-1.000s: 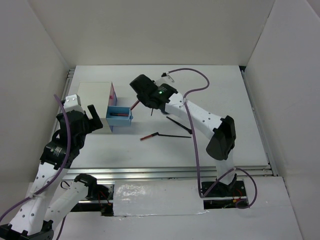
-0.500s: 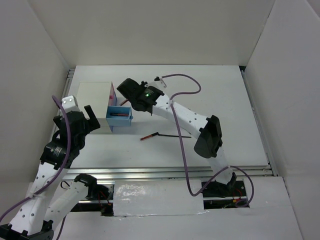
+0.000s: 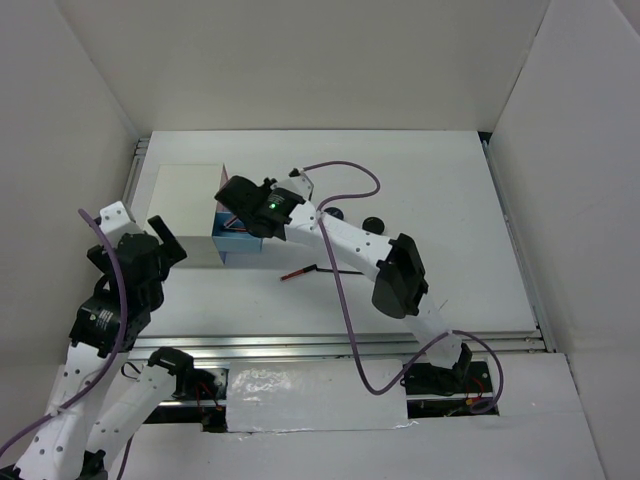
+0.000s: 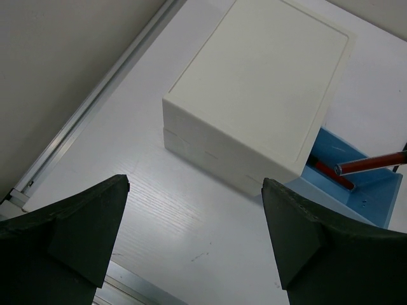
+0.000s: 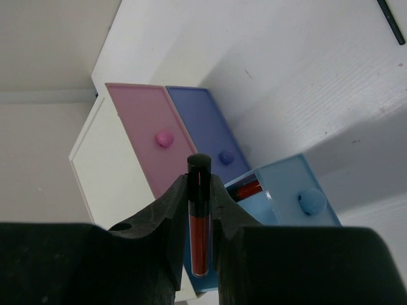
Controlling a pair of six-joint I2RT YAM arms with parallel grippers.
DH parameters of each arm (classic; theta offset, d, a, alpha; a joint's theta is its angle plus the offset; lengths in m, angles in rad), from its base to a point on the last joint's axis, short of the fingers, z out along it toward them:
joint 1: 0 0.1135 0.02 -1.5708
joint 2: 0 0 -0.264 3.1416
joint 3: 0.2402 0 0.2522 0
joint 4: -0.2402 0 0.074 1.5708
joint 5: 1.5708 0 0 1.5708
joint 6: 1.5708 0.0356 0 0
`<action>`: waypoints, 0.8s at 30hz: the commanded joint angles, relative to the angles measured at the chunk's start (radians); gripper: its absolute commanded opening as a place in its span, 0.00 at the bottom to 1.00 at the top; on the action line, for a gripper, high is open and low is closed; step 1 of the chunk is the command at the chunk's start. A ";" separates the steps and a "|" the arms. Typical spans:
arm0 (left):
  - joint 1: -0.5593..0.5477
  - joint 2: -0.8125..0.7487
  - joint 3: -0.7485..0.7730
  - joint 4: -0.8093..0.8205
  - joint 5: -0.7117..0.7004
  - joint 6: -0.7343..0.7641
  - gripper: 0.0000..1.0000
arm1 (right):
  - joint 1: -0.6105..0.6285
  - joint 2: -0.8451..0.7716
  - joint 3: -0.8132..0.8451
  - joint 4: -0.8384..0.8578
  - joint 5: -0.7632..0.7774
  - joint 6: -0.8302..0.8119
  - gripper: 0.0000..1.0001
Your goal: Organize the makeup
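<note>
Item 1, red tube (image 5: 198, 244) with black cap: we find it pinched between the fingers of the right gripper (image 5: 200, 189); its long axis runs along the fingers, red end foremost, pointing down toward the open drawer; the jaws stand narrowed onto its sides; the tube hangs over the light blue drawer (image 5: 289, 190), which is pulled out.

Item 2, red stick (image 5: 248, 189): it lies inside that drawer, long axis along the drawer's back edge.

Item 3, red-and-black pencil (image 3: 299, 271): it lies flat on the table (image 3: 450, 180), in front of the drawers, red end to the left, slanting slightly; just right of it a thin black pencil (image 3: 350, 270) lies almost across the view; their inner ends meet or nearly so, we cannot tell which.

Item 4, a round black compact (image 3: 335, 213) and a second compact (image 3: 373, 222): both sit on the table just beyond the right forearm.

Item 5, left gripper (image 4: 194, 235): jaws spread wide, holding nothing, touching nothing; it hovers near the white box (image 4: 254, 89), on the side away from the drawers.

Fittings: pink drawer (image 5: 149, 127) and purple drawer (image 5: 213, 136), both pushed in, side by side.
</note>
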 commanded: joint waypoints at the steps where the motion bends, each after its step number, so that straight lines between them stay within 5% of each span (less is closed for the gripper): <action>1: -0.005 0.012 0.028 0.009 -0.021 -0.022 0.99 | 0.011 0.021 0.069 0.017 0.084 0.024 0.00; 24: -0.010 -0.002 0.028 0.008 -0.023 -0.030 0.99 | 0.058 0.062 0.089 0.018 0.229 0.016 0.02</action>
